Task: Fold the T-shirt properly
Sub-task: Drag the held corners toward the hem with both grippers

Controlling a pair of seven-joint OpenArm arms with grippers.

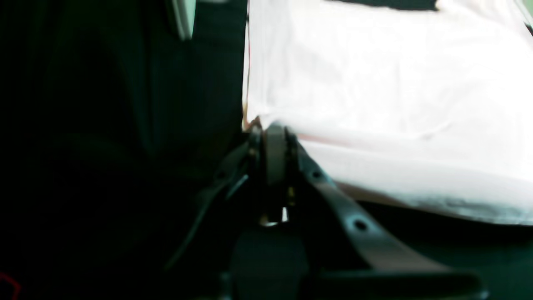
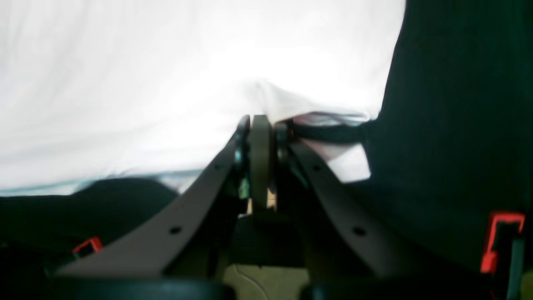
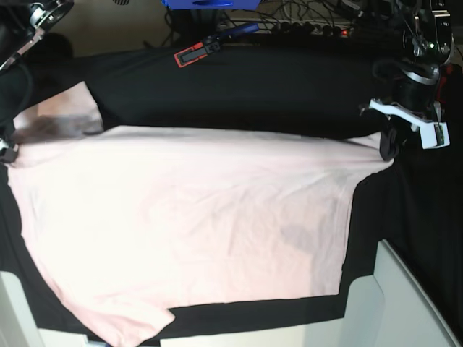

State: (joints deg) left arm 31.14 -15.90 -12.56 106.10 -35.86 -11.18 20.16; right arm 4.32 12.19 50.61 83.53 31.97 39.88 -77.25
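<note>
pale pink cotton, the t-shirt (image 3: pixel 188 231) lies spread plain side up over the black table cloth (image 3: pixel 246 101), covering most of the near and middle part of the scene in the base view. its far edge runs nearly straight from the left side to the right side.

at the right end of that far edge, the left gripper (image 3: pixel 388 148) is pinched tight on the corner of the fabric; the left wrist view shows its jaws closed together with the pink cloth (image 1: pixel 374 83) stretching away from the tips to the right, and dark table cloth (image 1: pixel 125 125) to the left.

at the left end of the far edge, the right gripper (image 3: pixel 7 150) sits at the picture's border, clamped on the shirt's other far corner. in the right wrist view its jaws (image 2: pixel 261 125) are drawn together on a raised fold of the shirt (image 2: pixel 145 83), with the cloth filling the left and far part of that view and black table cloth (image 2: pixel 458 125) to the right.

a red and black tool (image 3: pixel 212 45) lies on the far side of the table, well apart from the shirt.
</note>
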